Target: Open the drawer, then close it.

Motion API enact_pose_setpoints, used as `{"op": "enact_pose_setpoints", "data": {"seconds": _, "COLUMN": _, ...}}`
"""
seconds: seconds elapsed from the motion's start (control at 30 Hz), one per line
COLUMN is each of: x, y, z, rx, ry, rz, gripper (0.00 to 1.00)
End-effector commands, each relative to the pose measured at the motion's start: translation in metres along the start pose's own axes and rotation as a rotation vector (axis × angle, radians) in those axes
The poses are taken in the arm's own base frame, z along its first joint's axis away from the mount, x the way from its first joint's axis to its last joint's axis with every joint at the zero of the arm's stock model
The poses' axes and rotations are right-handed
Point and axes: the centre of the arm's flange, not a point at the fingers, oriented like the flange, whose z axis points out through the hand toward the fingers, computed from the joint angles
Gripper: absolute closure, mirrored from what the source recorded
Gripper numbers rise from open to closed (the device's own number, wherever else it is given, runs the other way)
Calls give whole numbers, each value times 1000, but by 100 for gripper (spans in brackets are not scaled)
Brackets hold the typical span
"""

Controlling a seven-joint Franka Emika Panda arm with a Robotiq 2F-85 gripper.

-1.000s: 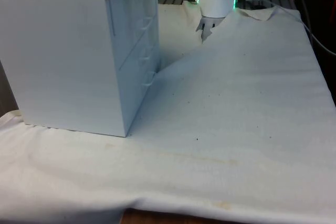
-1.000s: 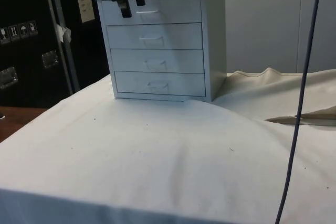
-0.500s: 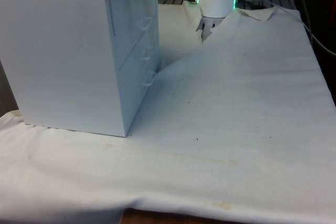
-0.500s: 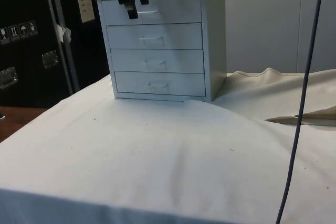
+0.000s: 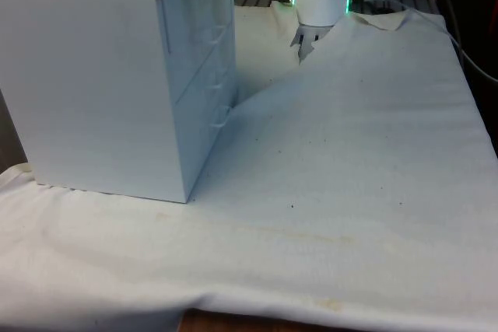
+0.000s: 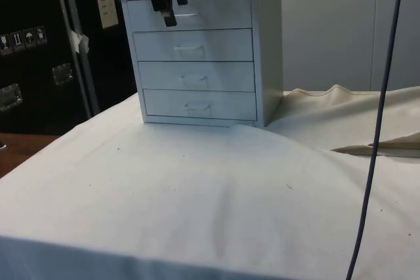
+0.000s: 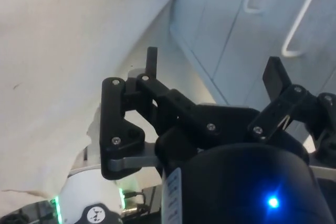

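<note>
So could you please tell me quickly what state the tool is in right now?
Tool: open and holding nothing, in front of the top drawer's white loop handle of the white metal chest of drawers, not yet touching it.

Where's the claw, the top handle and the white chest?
claw (image 6: 170,11): side view, between its fingertips.
top handle (image 6: 186,16): side view, middle of the bar.
chest (image 5: 93,91): front view, its plain side wall.

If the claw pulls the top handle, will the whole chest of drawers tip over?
Probably not. The chest of drawers looks wide, boxy and flat on the cloth. It might slide a little, since cloth wrinkles. The top handle sits high, so a hard tug could rock it. The open claw hovers nearby.
</note>
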Motion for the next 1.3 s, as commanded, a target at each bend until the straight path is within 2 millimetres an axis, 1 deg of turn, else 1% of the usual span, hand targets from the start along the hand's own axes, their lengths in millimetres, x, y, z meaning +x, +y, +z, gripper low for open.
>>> {"op": "enact_pose_setpoints", "data": {"seconds": 0.0, "x": 1, "y": 1, "z": 2, "rx": -12, "ry": 15, "rz": 3, "gripper": 0}}
{"op": "enact_pose_setpoints", "data": {"seconds": 0.1, "x": 1, "y": 0, "z": 3, "rx": -10, "ry": 3, "rz": 2, "gripper": 0}}
{"op": "enact_pose_setpoints", "data": {"seconds": 0.23, "x": 2, "y": 7, "z": 13, "rx": -41, "ry": 26, "rz": 13, "gripper": 0}}
{"op": "enact_pose_setpoints", "data": {"seconds": 0.4, "x": 4, "y": 11, "z": 21, "rx": -59, "ry": 35, "rz": 20, "gripper": 0}}
{"op": "enact_pose_setpoints", "data": {"seconds": 0.43, "x": 3, "y": 10, "z": 20, "rx": -49, "ry": 21, "rz": 17, "gripper": 0}}
{"op": "enact_pose_setpoints", "data": {"seconds": 0.6, "x": 7, "y": 15, "z": 28, "rx": -83, "ry": 47, "rz": 28, "gripper": 0}}
{"op": "enact_pose_setpoints", "data": {"seconds": 0.7, "x": 7, "y": 15, "z": 30, "rx": -83, "ry": 39, "rz": 28, "gripper": 0}}
{"op": "enact_pose_setpoints", "data": {"seconds": 0.77, "x": 10, "y": 18, "z": 34, "rx": -103, "ry": 56, "rz": 34, "gripper": 0}}
{"op": "enact_pose_setpoints", "data": {"seconds": 0.97, "x": 12, "y": 19, "z": 40, "rx": -109, "ry": 51, "rz": 37, "gripper": 0}}
{"op": "enact_pose_setpoints", "data": {"seconds": 1.07, "x": 14, "y": 23, "z": 44, "rx": -123, "ry": 62, "rz": 40, "gripper": 0}}
{"op": "enact_pose_setpoints", "data": {"seconds": 1.27, "x": 15, "y": 22, "z": 46, "rx": -125, "ry": 56, "rz": 40, "gripper": 0}}
